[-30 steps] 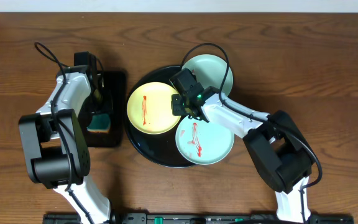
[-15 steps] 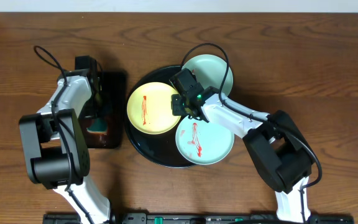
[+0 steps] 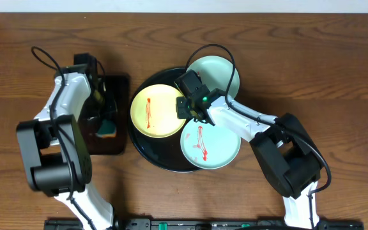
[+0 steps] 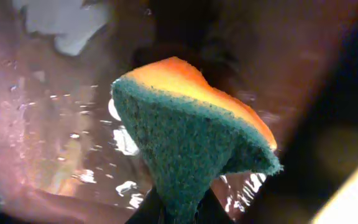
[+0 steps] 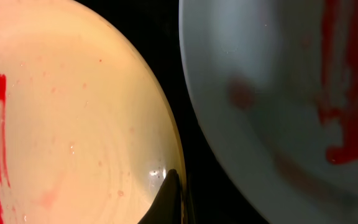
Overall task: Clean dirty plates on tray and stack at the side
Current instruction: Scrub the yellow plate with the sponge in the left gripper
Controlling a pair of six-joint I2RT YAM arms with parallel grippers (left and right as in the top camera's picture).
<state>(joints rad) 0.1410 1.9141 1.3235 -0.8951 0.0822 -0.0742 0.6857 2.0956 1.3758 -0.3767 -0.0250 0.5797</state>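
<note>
While the left gripper [image 3: 103,118] pinches the sponge [image 4: 185,143] by its lower corner, the sponge hangs just above the wet floor of the rectangular tray [image 4: 48,130]. Its teal side faces the wrist camera. The wall of this tray stands close on both sides of the gripper, so you have little room there.

The right gripper [image 3: 184,105] is over the round tray [image 3: 147,152], at the right edge of the yellow plate [image 3: 153,110]. One fingertip [image 5: 169,190] lies on that rim. The other finger is hidden, so you cannot tell whether the jaws grip the plate.

Just to the right of this gripper and toward the robot lies the lower aqua plate [image 3: 211,145], with red streaks. Only a narrow black gap separates it from the yellow plate, which has a red streak too. Behind the gripper, the upper aqua plate [image 3: 221,73] reaches over the far rim of the tray, and the arm's cable [image 3: 232,61] loops above it.

Right of the round tray, the brown wood tabletop [image 3: 337,76] lies bare beyond the right arm.
</note>
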